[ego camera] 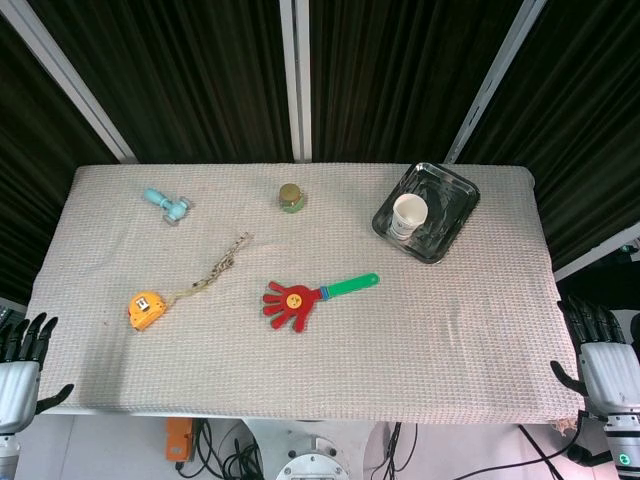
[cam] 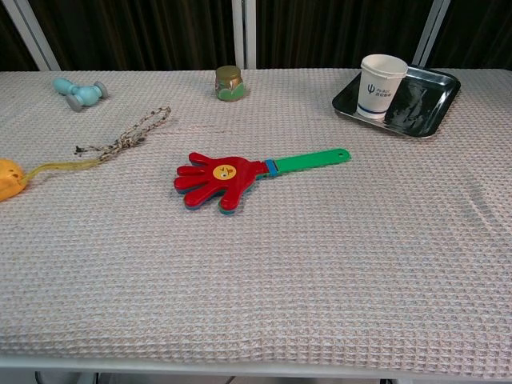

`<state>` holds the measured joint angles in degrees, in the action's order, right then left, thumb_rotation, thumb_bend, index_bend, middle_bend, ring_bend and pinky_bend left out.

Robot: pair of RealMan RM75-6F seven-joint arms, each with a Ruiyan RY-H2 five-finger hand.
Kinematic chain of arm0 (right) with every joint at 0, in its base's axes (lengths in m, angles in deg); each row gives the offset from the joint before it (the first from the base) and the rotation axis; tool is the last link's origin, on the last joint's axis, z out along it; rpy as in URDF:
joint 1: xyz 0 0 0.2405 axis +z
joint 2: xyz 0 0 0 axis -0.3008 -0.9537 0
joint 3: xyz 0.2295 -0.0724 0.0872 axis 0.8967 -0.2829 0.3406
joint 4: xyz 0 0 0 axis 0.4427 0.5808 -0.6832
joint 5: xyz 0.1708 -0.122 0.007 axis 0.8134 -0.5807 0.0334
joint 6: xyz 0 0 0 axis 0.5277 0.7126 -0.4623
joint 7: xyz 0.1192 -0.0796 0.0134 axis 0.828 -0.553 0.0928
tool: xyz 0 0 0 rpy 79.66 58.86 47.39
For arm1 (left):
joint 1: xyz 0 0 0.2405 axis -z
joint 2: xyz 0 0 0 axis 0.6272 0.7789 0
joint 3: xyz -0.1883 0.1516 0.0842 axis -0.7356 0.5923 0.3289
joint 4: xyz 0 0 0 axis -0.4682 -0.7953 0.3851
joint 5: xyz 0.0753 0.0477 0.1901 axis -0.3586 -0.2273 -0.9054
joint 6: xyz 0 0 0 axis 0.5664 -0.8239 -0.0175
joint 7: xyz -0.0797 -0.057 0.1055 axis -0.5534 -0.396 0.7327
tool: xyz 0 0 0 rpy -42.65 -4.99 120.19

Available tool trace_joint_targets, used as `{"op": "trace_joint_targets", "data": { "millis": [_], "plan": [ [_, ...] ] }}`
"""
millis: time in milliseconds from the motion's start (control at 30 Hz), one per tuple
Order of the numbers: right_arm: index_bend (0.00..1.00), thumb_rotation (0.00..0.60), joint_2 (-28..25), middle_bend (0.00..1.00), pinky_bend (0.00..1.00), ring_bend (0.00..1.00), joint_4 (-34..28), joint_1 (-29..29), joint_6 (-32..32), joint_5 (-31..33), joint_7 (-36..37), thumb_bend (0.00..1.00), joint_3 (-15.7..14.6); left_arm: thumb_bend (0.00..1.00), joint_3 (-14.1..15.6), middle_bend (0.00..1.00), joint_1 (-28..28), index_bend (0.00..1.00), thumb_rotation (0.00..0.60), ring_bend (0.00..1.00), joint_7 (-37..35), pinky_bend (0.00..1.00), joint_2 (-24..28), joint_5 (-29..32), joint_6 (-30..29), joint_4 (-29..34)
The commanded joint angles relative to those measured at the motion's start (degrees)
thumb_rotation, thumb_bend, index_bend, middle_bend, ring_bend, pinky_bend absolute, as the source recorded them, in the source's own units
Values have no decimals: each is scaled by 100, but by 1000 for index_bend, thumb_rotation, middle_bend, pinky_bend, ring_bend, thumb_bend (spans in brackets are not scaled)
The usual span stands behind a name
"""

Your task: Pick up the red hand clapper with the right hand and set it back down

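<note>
The red hand clapper (ego camera: 292,303) (cam: 218,179) lies flat near the middle of the table, its red palm to the left and its green handle (ego camera: 350,287) (cam: 312,159) slanting up to the right. My right hand (ego camera: 600,355) hangs off the table's right front corner, fingers spread, holding nothing, far from the clapper. Off the left front corner my left hand (ego camera: 22,360) is likewise open and empty. Neither hand shows in the chest view.
A black tray (ego camera: 450,225) (cam: 424,100) with a white paper cup (ego camera: 408,215) (cam: 379,86) sits at the back right. A small jar (ego camera: 291,197) (cam: 228,82), a light-blue toy (ego camera: 166,204) (cam: 78,92), a braided cord (ego camera: 225,262) (cam: 128,138) and an orange tape measure (ego camera: 146,309) (cam: 8,178) lie to the left.
</note>
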<state>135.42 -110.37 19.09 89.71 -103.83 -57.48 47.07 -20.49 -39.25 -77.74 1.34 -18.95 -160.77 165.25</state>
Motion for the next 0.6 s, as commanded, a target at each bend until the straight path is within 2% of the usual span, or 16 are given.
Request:
{"op": "trace_joint_targets", "data": {
  "millis": [33,400,500,600],
  "plan": [
    [0,600,-10,0,0,0,-4,3,2,-18,1,167,-1,25,3,0,-14,43,600,0,-122,14,10,-91,7,-18],
    [0,600,-186,0,0,0,-454,251,-156,-276,-390,167,49,24,-11,0,18,43,600,0,-202,14,94,-319,92,107],
    [0,600,-264,0,0,0,-749,523,-466,-359,-716,167,119,24,-6,0,-10,42,600,0,-266,14,107,-326,99,140],
    [0,600,-363,0,0,0,-1137,1011,-1112,-291,-889,181,291,24,-11,11,-41,42,600,0,-371,14,87,-327,95,129]
  ]
}}
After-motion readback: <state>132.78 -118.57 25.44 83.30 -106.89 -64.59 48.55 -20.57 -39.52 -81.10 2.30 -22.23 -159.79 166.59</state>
